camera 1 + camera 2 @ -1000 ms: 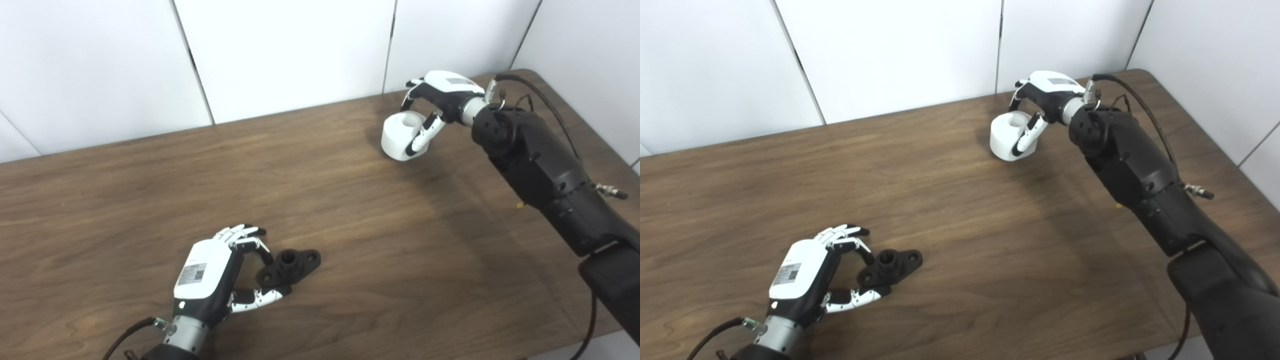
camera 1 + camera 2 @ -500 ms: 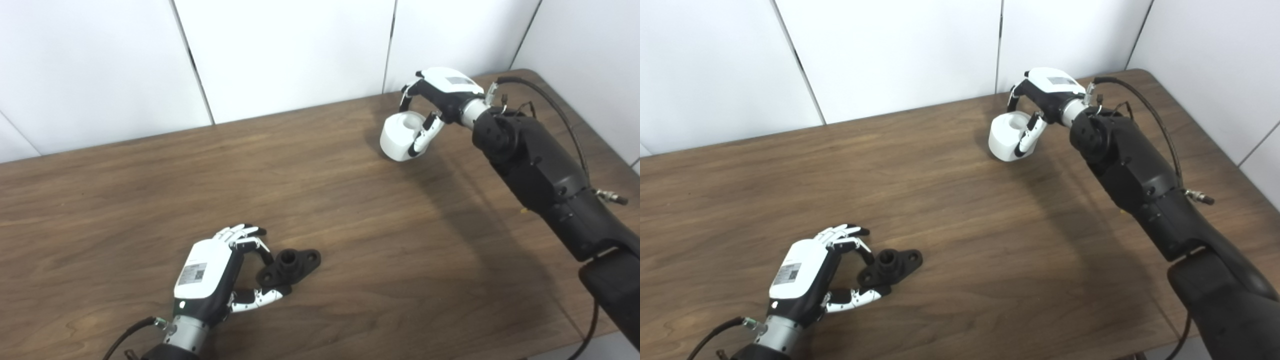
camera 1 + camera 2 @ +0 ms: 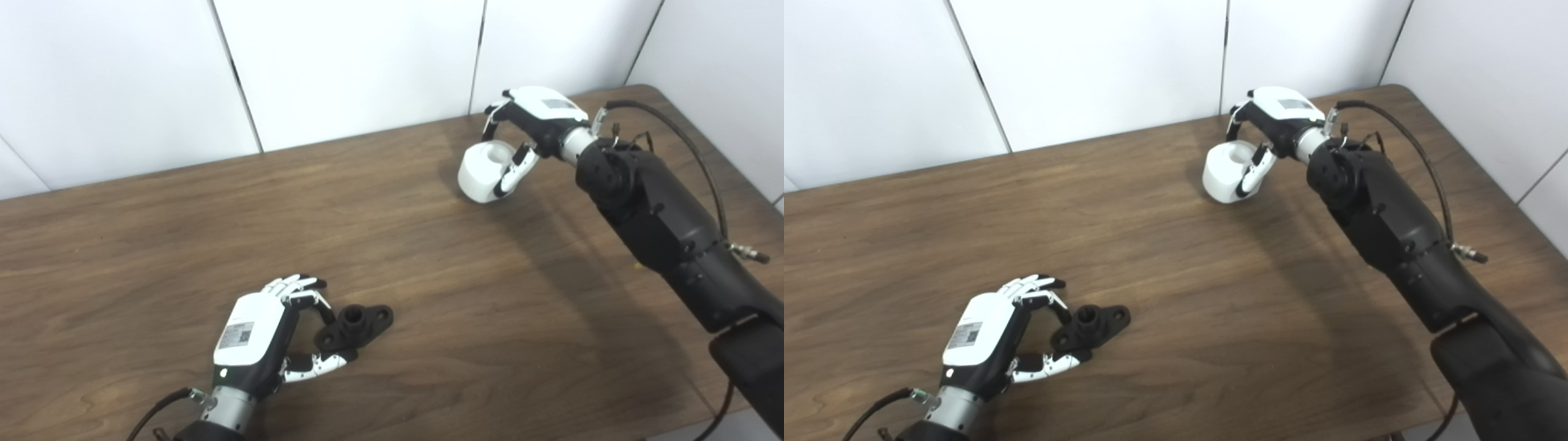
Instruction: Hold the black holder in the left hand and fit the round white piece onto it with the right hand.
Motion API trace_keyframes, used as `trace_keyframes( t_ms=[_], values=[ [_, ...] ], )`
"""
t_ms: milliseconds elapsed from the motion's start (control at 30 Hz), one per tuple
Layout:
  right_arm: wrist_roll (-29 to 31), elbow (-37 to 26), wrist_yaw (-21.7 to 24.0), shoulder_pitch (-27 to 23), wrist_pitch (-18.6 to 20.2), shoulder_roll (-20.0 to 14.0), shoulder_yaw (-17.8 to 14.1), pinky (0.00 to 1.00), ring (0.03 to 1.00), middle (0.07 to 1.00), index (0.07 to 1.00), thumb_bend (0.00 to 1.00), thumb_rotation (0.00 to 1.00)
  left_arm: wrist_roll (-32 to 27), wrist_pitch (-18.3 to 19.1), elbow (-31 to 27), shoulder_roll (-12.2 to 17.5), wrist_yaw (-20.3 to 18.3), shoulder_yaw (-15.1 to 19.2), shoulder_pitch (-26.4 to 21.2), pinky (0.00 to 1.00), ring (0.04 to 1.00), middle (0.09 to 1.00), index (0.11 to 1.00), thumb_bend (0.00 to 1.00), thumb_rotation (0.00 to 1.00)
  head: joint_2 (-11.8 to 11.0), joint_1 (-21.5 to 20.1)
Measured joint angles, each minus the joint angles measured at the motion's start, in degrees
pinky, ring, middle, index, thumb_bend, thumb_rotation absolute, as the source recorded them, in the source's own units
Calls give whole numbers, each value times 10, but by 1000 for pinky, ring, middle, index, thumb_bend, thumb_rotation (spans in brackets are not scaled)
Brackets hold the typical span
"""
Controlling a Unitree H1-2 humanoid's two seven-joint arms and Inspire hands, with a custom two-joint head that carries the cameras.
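**Meanwhile, each hand has its own part, far apart on the table**

Down at about seven o'clock in the left eye view, the left hand [image 3: 254, 334] lies low over the brown wood-grain table [image 3: 184, 233], its white back plate with a small label turned upward. Its fingers [image 3: 298, 286] curl over the near end of the black holder [image 3: 355, 326], and its thumb [image 3: 318, 364] reaches in under that same end from the near side, so the hand is closed on the holder in a pinch. The holder is a flat, elongated flange with a raised round socket in its middle and a small hole at its far lobe. It lies on the tabletop, pointing towards two o'clock away from the hand.

Up at about one o'clock, well apart from the holder, the right hand [image 3: 533, 119] is wrapped round the round white piece [image 3: 484, 171]. This is a short, thick cylinder with a round recess in its upper face. The fingers come down behind its far side and the thumb [image 3: 511, 174] presses on the near side, so the hand is closed on the piece. The piece is tilted, its recessed face turned up and towards the hand. Whether its lower edge touches the wood cannot be told. The right arm [image 3: 661, 214], black and jointed with a cable looping over it, comes in from the four o'clock corner.

White wall panels [image 3: 355, 61] stand behind the far table edge.
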Motion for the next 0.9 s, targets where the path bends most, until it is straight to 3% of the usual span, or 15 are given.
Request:
trace_keyframes(
  t_ms=[233, 600, 900],
  values=[
    [-10, -113, 48, 9, 13, -12, 0, 1000, 1000, 857, 485, 524, 137, 1, 1, 0, -1, 1, -1, -1, 842, 853, 794, 488, 519, 48, 6, 15],
    [-21, -290, 169, 25, 61, -7, 8, 999, 1000, 861, 484, 524, 137, 7, 15, 0, -8, 1, -8, -2, 862, 866, 803, 489, 519, 50, 19, 54],
    [-23, -337, 220, 25, 60, 10, 16, 976, 993, 844, 483, 525, 138, 14, 28, 0, -15, 1, -14, -5, 862, 871, 801, 489, 519, 51, 29, 78]
  ],
)
